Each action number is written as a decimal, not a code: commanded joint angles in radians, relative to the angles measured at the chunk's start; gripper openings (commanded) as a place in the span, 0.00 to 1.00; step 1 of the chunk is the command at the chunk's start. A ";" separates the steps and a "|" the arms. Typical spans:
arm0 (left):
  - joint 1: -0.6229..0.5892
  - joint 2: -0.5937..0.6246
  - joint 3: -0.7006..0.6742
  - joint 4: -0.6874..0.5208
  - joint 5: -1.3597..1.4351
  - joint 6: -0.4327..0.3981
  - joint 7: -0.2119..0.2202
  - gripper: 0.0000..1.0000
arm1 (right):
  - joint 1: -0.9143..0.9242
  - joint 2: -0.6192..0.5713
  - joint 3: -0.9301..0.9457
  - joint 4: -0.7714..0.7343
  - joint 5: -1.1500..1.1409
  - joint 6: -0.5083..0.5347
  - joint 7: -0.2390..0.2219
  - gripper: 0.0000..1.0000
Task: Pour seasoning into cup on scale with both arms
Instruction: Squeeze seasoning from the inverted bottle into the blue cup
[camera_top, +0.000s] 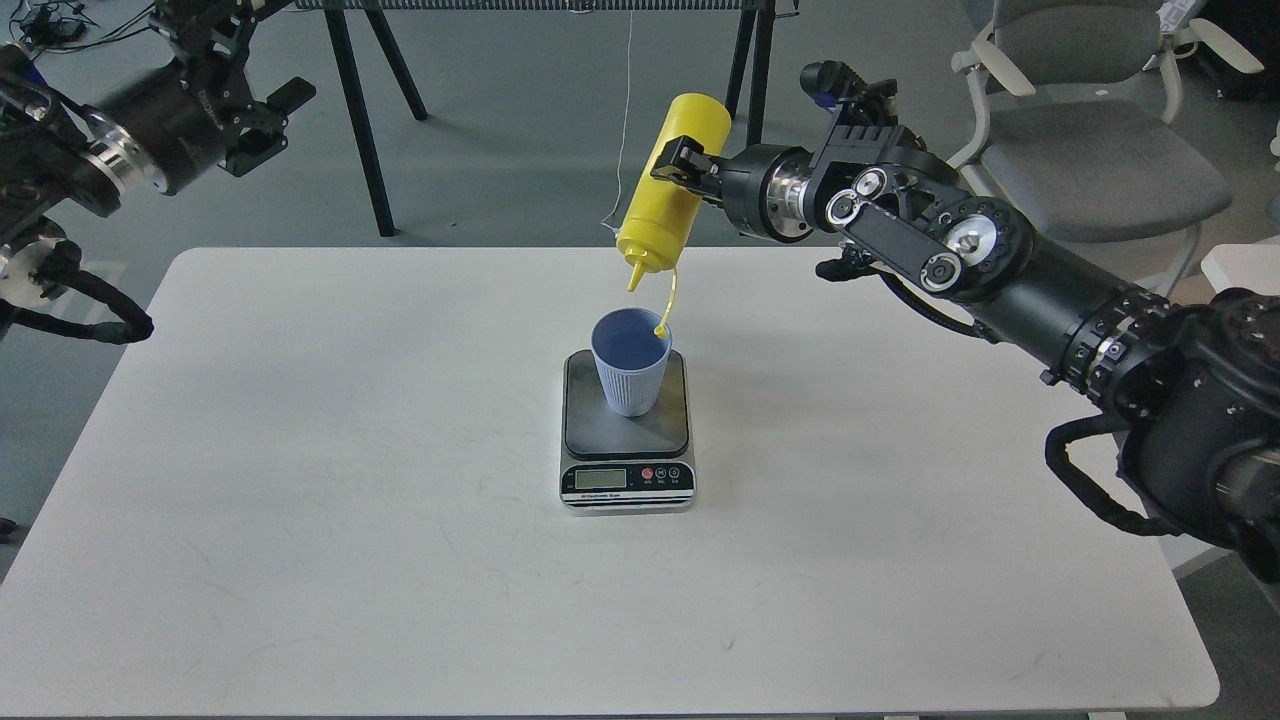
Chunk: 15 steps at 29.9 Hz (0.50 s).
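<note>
The yellow seasoning bottle hangs upside down, tilted, nozzle pointing down just above and behind the cup. Its tethered cap dangles at the cup's rim. My right gripper is shut on the bottle's body. The light blue ribbed cup stands upright on the dark platform of the scale, mid-table. My left gripper is raised at the far left, away from the table, fingers spread and empty.
The white table holds only the scale and cup. Black trestle legs stand behind the table. A grey office chair is at the back right. A white cable hangs behind the bottle.
</note>
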 joint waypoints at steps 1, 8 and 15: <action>0.000 0.000 0.000 0.000 0.000 0.000 0.000 0.99 | 0.001 0.000 -0.001 0.000 0.000 0.000 0.000 0.19; 0.000 0.001 0.000 0.000 0.000 0.000 0.000 0.99 | 0.001 0.000 -0.002 -0.002 0.000 -0.002 0.000 0.19; 0.000 0.001 0.000 0.000 0.000 0.000 0.000 0.99 | 0.006 0.000 -0.002 -0.002 0.000 -0.005 0.000 0.19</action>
